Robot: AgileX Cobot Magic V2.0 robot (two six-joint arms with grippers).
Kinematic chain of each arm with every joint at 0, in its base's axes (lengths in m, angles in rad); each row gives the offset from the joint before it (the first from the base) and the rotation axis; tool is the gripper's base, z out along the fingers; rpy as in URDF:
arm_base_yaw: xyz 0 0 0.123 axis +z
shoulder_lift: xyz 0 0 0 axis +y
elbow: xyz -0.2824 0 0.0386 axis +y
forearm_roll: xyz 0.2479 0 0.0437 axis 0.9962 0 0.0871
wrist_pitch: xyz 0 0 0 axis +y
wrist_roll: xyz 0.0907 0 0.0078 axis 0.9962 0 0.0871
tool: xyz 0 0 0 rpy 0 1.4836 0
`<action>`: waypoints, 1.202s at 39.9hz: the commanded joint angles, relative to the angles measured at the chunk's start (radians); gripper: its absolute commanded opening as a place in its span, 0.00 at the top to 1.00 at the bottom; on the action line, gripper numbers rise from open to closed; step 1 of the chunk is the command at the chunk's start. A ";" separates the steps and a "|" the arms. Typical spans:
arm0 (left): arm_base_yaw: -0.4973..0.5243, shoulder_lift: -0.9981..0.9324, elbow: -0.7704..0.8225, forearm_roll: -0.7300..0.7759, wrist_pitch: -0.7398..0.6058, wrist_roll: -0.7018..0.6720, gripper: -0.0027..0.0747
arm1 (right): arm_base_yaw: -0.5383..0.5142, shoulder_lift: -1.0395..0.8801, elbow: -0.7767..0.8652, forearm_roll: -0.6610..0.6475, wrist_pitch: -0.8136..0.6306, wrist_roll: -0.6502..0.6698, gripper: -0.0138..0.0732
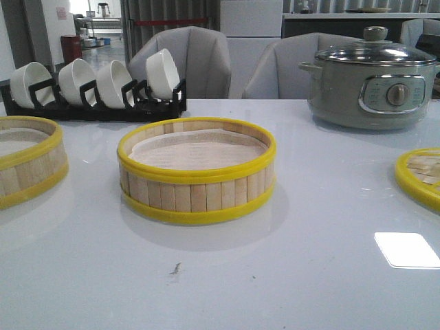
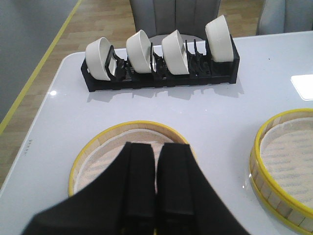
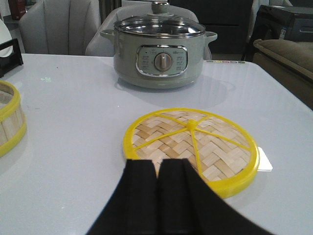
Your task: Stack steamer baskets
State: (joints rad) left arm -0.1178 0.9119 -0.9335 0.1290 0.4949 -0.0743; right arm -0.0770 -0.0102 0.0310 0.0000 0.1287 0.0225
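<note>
One steamer basket (image 1: pixel 196 172) sits mid-worktop (image 1: pixel 289 275), a second basket (image 1: pixel 27 159) at its left, the lid (image 3: pixel 190 147) lying flat right. Both the left hand (image 2: pixel 156 188) and right hand (image 3: pixel 157 188) appear pressed together, empty, hovering over basket and lid.

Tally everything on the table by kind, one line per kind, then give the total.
Steamer baskets: 2, the centre basket and the left basket
Woven lid: 1
White bowls: 4, the first, second, third and fourth
Black bowl rack: 1
Electric pot: 1
Total: 9
</note>
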 commanded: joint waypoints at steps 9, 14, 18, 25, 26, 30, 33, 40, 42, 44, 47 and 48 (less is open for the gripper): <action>-0.007 -0.007 -0.038 0.005 -0.056 0.003 0.86 | -0.007 -0.021 -0.016 -0.014 -0.145 -0.008 0.78; -0.007 -0.007 -0.038 0.005 -0.047 0.003 0.86 | -0.007 -0.021 -0.016 -0.013 -0.204 -0.008 0.78; -0.007 -0.007 -0.038 0.005 -0.047 0.003 0.86 | -0.007 -0.021 -0.016 -0.013 -0.254 -0.008 0.78; -0.007 -0.007 -0.038 0.005 -0.002 0.003 0.86 | -0.005 -0.021 -0.044 -0.013 -0.330 -0.005 0.78; -0.007 -0.007 -0.038 0.005 0.000 0.003 0.86 | -0.005 -0.021 -0.061 -0.013 -0.305 -0.005 0.78; -0.007 -0.007 -0.038 0.005 0.001 0.003 0.86 | -0.002 -0.015 -0.145 0.000 -0.168 0.002 0.78; -0.007 -0.007 -0.038 0.005 0.001 0.003 0.86 | -0.001 0.023 -0.227 0.031 -0.055 0.011 0.78; -0.007 -0.007 -0.038 0.005 0.001 0.003 0.86 | -0.001 0.245 -0.442 0.032 0.119 0.011 0.78; -0.007 -0.007 -0.038 0.005 0.001 0.003 0.86 | -0.001 0.321 -0.507 0.032 0.162 0.011 0.78; -0.007 -0.007 -0.038 0.005 0.001 0.003 0.86 | -0.001 0.395 -0.573 0.032 0.209 0.011 0.78; -0.007 -0.007 -0.038 0.005 0.001 0.003 0.86 | -0.001 0.502 -0.672 0.032 0.268 0.011 0.78; -0.007 -0.007 -0.038 0.005 0.001 0.003 0.86 | -0.001 0.522 -0.699 0.032 0.271 0.011 0.78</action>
State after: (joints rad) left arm -0.1178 0.9119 -0.9335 0.1290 0.5680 -0.0743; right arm -0.0770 0.4222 -0.5603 0.0331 0.4317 0.0282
